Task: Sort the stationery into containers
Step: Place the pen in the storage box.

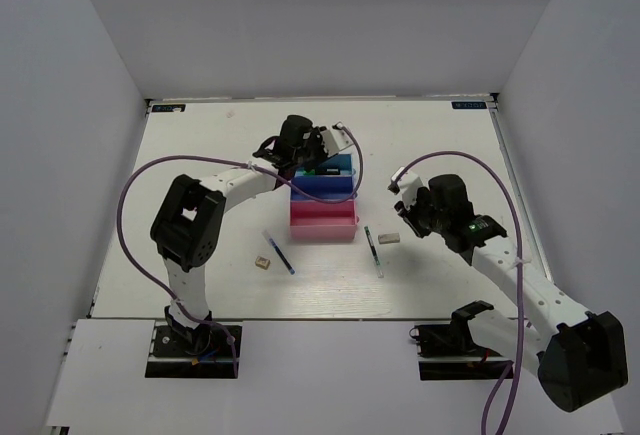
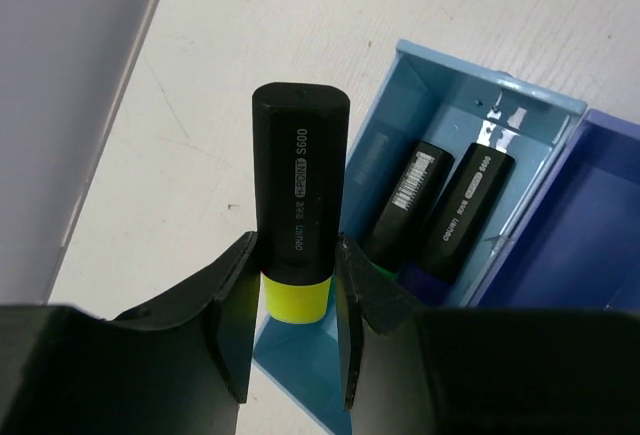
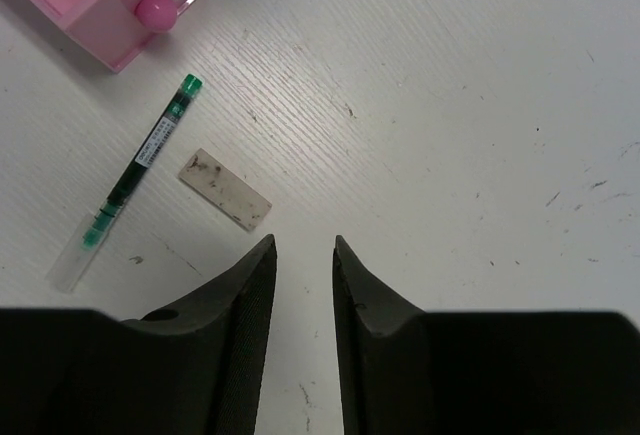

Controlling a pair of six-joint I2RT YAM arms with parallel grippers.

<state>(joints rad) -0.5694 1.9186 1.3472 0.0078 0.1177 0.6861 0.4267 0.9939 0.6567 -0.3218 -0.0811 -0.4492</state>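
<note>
My left gripper [image 2: 296,245] is shut on the yellow highlighter [image 2: 298,170], black cap pointing away, above the back-left corner of the teal tray [image 2: 440,80]. Two black-capped markers [image 2: 408,195] lie in that tray. From above, the left gripper [image 1: 300,145] is at the teal tray [image 1: 342,163], with the blue tray [image 1: 325,187] and pink tray [image 1: 322,223] in front of it. My right gripper [image 3: 303,245] is open and empty, over bare table right of the grey eraser [image 3: 225,190] and the green pen [image 3: 140,170]. The blue pen [image 1: 278,252] and tan eraser [image 1: 263,262] lie left of the pink tray.
The table's back left edge and white wall show in the left wrist view. The pink tray's knob [image 3: 155,10] faces the green pen. The green pen [image 1: 374,251] and grey eraser [image 1: 390,238] lie just left of the right gripper [image 1: 405,197].
</note>
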